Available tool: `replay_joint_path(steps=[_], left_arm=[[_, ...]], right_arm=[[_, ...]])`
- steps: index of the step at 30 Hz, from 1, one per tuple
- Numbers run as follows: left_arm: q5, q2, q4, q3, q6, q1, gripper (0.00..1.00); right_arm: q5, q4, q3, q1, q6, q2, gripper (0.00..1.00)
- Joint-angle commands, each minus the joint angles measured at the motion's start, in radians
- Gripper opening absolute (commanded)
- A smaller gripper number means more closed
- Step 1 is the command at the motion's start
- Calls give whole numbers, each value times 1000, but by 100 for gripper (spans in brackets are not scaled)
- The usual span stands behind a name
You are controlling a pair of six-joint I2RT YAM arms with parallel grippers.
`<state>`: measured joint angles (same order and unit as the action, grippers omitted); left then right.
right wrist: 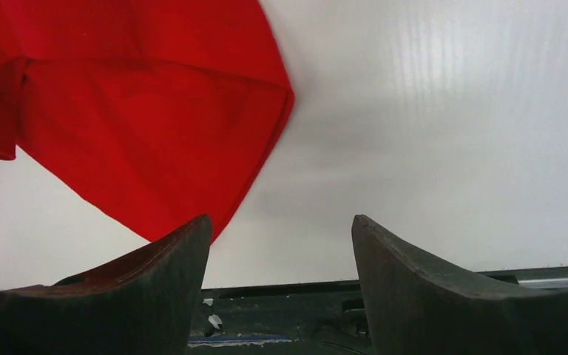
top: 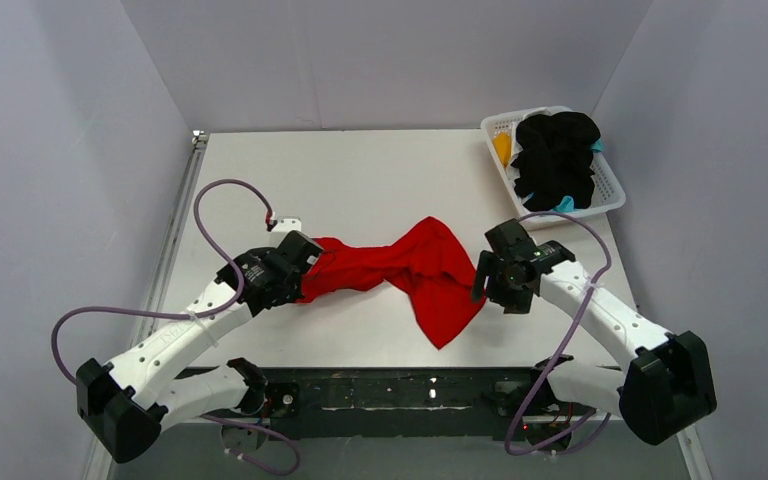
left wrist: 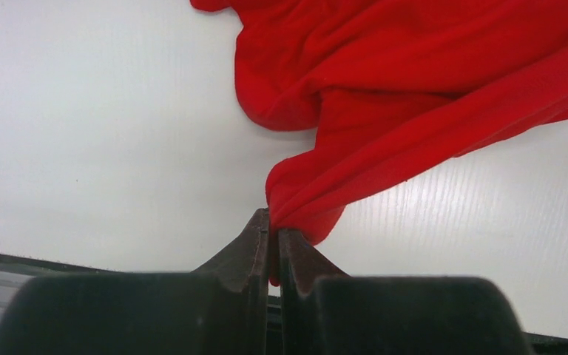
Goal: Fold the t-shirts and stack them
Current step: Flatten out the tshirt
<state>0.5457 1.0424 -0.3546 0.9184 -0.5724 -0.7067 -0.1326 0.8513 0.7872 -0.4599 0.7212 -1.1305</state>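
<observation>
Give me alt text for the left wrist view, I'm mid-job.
The left gripper has its fingers shut on a bunched edge of the red t-shirt. The cloth spreads up and to the right over the white table.

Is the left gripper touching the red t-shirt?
Touching. The left wrist view shows the left gripper shut, a bunched edge of the red t-shirt pinched between its fingertips.

The white table [top: 360, 170] ahead of my arm bases carries two items. A red t-shirt [top: 410, 265] lies crumpled and twisted across its near middle. A white lattice basket [top: 612, 196] stands at its far right corner.
</observation>
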Motion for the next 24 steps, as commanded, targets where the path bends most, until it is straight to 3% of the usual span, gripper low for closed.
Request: replay_joint_path(steps=[1,8,13,24], left_arm=[[19,-40,-156,-38,-52,5,0],[-1,-60,-186,-38,-77,6,0],[-15,-50,-191,-41,-96,6,0],[-16,-50,-189,-36,-94,6,0]], right_arm=[[-58,-132,42,-102,-38,-57,77],[-89,-286,199,-273,-232,-206,75],[-4,-363,306,-327,-213,-341,70],[-98,-354,424,-388,-99,-583,57]])
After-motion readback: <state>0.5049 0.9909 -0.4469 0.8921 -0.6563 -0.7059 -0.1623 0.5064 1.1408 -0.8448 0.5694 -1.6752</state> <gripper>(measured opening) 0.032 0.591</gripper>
